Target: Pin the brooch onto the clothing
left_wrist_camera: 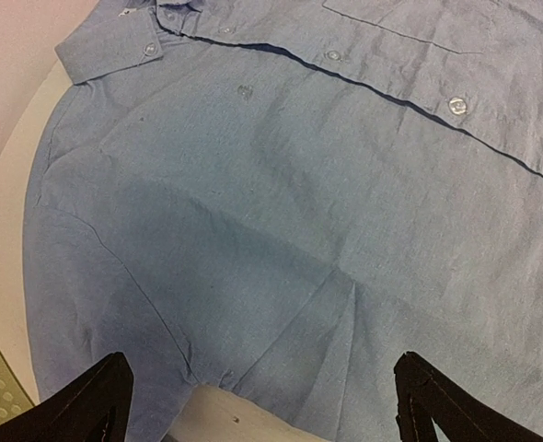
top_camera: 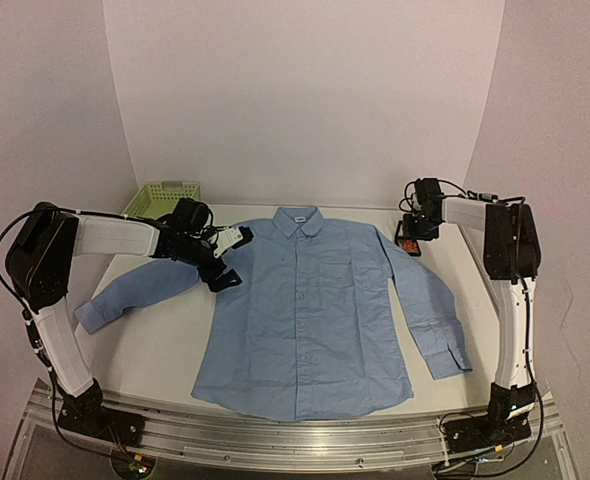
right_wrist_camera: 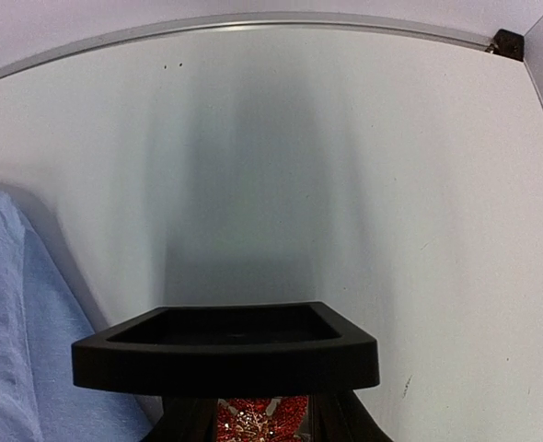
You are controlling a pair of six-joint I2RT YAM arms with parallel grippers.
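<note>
The bench [top_camera: 145, 345] carries everything; across its middle the clothing [top_camera: 305, 320] lies flat and face-up, collar at the far side and both sleeves spread outward; a green basket [top_camera: 162, 198] stands at the far left corner, behind the left arm; a small black box [right_wrist_camera: 225, 354] sits at the far right, just beside the upper part of the right-hand sleeve [top_camera: 425, 300]; the brooch [right_wrist_camera: 258, 416], red and glittering, is at that box, low between the fingers of the right gripper [top_camera: 412, 232]. That gripper is narrowed around the ornament, but I cannot tell whether its pads are touching it. The left gripper [left_wrist_camera: 262, 405] hovers wide and empty over the shirt's shoulder. The step in hand looks like the pick-up; done well, it means gripping the body of the brooch squarely, then rising straight up so the box rim is not snagged or dragged. As for room, bare bench lies beyond the box toward the back wall [right_wrist_camera: 253, 23], yet that curved wall is near on the right; the way to the chest runs over the sleeve, so a raised carry seems wiser than a low sweep; the front panel near the pocket is broad and smooth.
</note>
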